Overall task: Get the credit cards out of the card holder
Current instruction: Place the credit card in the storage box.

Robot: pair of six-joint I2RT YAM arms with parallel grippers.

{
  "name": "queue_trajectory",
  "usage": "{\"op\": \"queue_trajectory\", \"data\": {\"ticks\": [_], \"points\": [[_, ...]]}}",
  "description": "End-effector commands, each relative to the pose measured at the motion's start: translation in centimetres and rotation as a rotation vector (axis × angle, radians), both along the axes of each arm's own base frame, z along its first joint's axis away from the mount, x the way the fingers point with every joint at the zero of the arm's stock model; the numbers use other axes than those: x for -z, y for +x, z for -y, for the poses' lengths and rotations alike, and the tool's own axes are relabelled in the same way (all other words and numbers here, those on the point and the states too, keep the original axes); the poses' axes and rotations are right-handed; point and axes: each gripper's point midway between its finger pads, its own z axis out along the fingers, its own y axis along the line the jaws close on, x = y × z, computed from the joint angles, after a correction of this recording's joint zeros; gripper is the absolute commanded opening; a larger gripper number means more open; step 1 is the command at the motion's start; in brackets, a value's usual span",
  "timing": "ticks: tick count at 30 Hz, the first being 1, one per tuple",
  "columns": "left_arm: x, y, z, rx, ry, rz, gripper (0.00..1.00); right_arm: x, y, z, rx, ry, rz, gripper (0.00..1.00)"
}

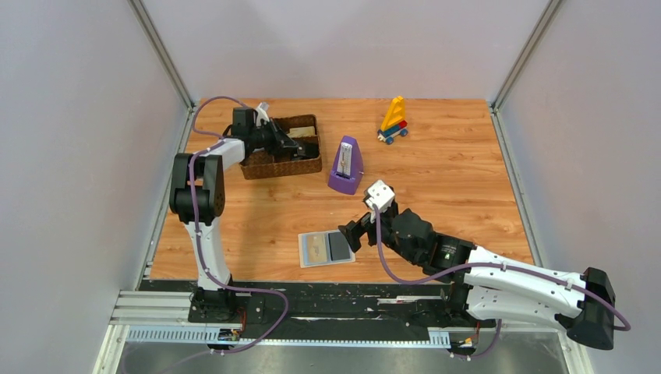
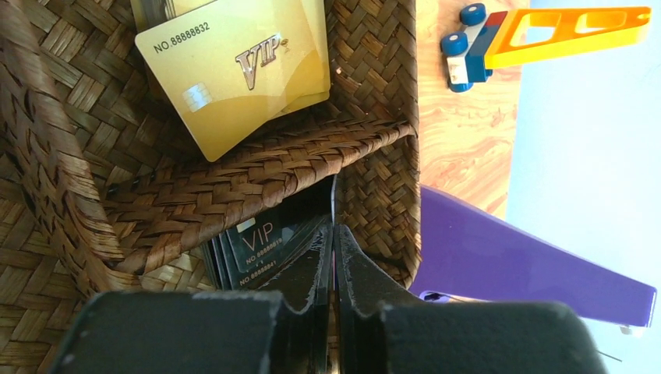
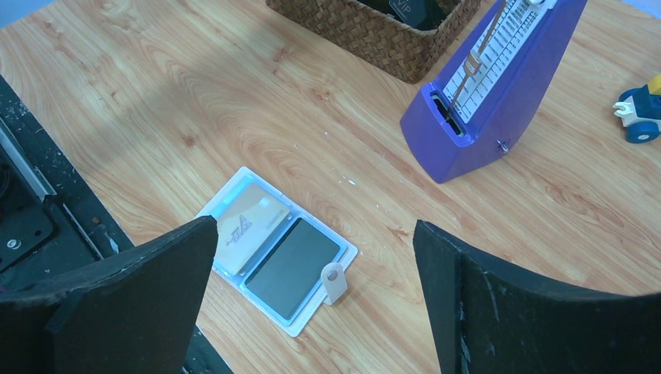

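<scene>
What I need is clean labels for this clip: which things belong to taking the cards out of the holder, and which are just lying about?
Job in hand: card holder; tan card and black card still in it; gold cards and black cards lying in the woven tray.
Lying about: purple metronome; toy block car.

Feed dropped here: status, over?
Left fingers nearly shut inside woven tray. Right fingers open, aimed at card holder. Tan card, black card still slotted. Nothing blocking.
</scene>
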Motion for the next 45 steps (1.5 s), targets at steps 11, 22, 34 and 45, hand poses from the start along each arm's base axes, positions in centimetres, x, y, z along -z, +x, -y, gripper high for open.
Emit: {"op": "queue_trajectory", "data": {"ticks": [11,22,34,45], "points": [[-1.4,0.9,-1.2,-0.005,0.083,0.036,0.33,-2.8,1.2,-0.9,0.034,0.084,0.017,1.0],[-5.2,0.4,-1.2,0.016,0.108,0.076,0.4,-0.9,1.5,-2.3,0.141,0.124,-0.21,1.0],[-8.2,-7.7,-1.8,0.052,0.148,0.023,0.37,6.2,-0.7,-2.3,0.231,0.132,-0.542,0.7],[-6.5,-21.6,1.3,0.257,0.123,0.0,0.37,9.5,-2.0,-4.6,0.129,0.101,-0.706,0.4]]}}
